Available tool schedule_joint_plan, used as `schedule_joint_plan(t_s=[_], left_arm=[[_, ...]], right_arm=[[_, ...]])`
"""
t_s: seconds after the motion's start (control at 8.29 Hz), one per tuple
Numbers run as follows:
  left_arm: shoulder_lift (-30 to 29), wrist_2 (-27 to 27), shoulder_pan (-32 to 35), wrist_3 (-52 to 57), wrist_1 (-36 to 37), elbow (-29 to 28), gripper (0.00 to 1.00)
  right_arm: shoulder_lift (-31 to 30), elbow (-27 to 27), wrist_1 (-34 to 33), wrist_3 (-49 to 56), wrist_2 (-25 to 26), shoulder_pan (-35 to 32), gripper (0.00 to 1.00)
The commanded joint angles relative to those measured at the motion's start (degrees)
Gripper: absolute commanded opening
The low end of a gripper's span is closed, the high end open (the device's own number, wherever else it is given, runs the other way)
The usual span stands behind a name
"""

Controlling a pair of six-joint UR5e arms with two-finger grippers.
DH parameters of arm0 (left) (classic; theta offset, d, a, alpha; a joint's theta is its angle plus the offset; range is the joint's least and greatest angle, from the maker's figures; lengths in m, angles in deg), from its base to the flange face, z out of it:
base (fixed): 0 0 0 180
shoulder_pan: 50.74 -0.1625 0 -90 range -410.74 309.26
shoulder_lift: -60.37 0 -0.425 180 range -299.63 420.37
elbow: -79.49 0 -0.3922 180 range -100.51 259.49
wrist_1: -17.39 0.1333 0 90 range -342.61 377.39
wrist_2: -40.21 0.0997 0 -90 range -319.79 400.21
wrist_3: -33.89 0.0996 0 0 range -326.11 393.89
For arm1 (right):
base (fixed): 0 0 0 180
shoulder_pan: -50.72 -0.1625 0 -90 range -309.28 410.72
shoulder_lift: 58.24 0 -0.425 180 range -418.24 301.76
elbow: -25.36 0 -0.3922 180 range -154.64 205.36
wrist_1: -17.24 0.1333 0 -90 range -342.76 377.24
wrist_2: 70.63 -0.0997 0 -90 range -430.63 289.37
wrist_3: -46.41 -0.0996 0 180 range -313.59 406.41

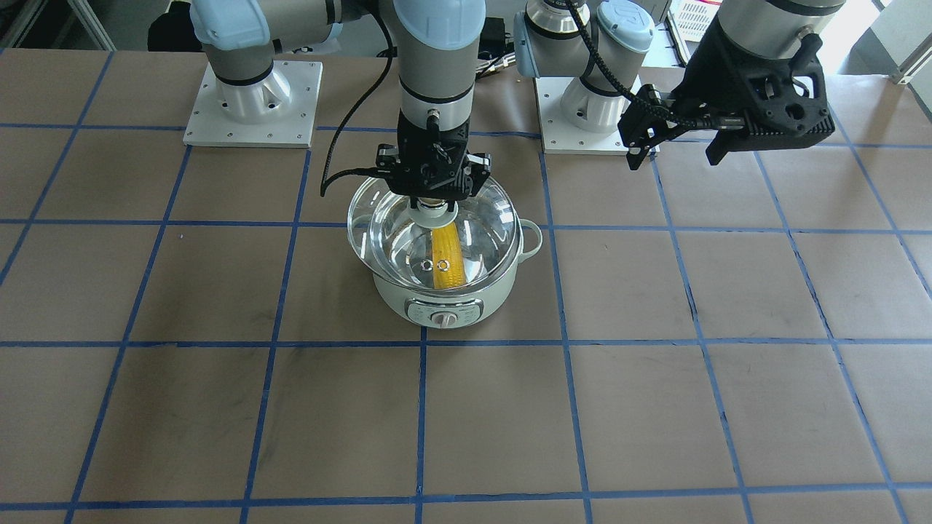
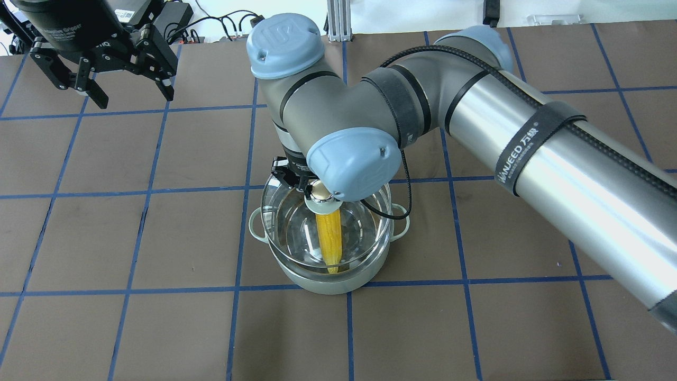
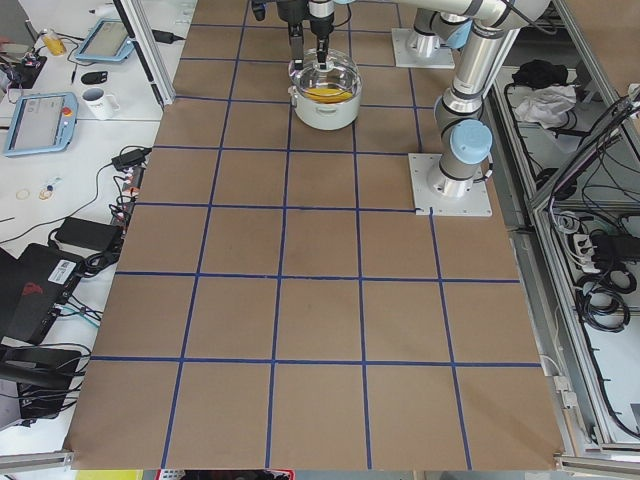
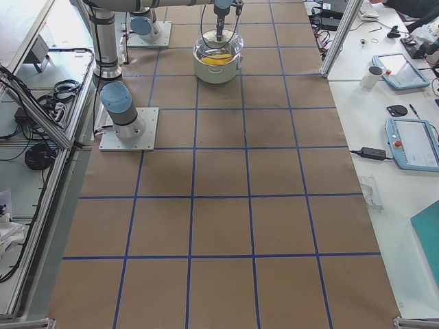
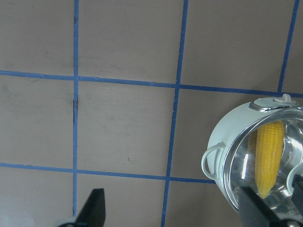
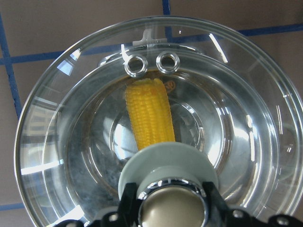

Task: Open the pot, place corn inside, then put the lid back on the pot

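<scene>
Front view: pot stands mid-desk. Corn lies flat inside. Right jaws closed on knob from straight above, likely so lid hangs level over pot. Left jaws open, empty, parked high and well aside, probably to leave room.

Overhead view: lid covers pot mouth. Seated or just above rim, cannot tell.

Right wrist view: corn visible through glass. Grip centred on knob, likely for even lowering.

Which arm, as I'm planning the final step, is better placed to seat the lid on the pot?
Right. The right claw grips the lid by its knob over the pot, the corn inside; the left claw hangs open, off to the side.
</scene>
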Motion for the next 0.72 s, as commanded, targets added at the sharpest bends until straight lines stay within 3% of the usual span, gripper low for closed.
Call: schedule_joint_plan(t_s=[0.0, 0.6], left_arm=[[-1.08, 0.0, -0.02, 0.11, 1.54, 0.11, 1.0], [-1.08, -0.09, -0.1, 0.28, 2.33, 0.99, 1.0]], right_arm=[[0.94, -1.97, -2.44, -1.13, -2.29, -0.7, 0.0], [0.76, -3.92, -4.22, -1.49, -1.51, -0.88, 0.0]])
